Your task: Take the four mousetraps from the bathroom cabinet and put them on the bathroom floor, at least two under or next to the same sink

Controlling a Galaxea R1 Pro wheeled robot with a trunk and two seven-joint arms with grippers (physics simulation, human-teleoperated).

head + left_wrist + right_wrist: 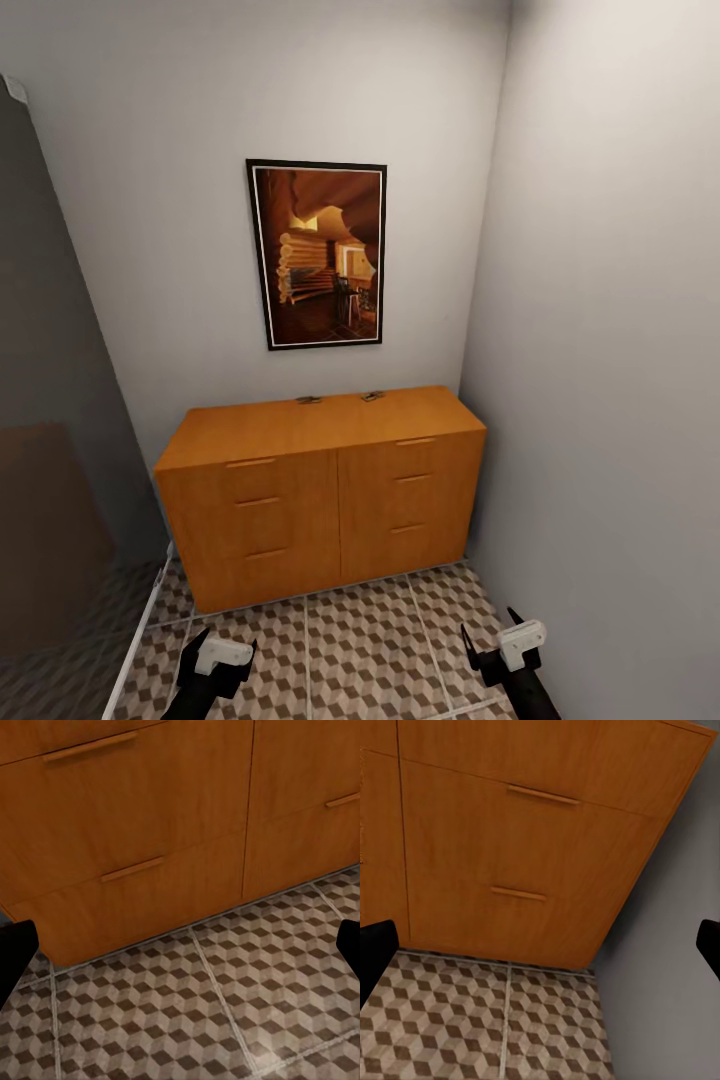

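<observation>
Two small dark-wired brown mousetraps, one [308, 399] left of the other [372, 396], lie on the flat top of the low orange-brown wooden cabinet [320, 500], close to its rear edge by the wall under a framed picture [318, 254]. Only these two can be made out; the other two cannot be located. Both grippers hang low over the cube-patterned tiled bathroom floor [360, 640], in front of the cabinet. The left gripper [215, 665] and right gripper [505, 645] each have fingers spread wide, holding nothing. The traps lie up and forward of both, far across the top. Judged nearer: left gripper to the left trap, right gripper to the right. Their long axes appear to run along the wall.
</observation>
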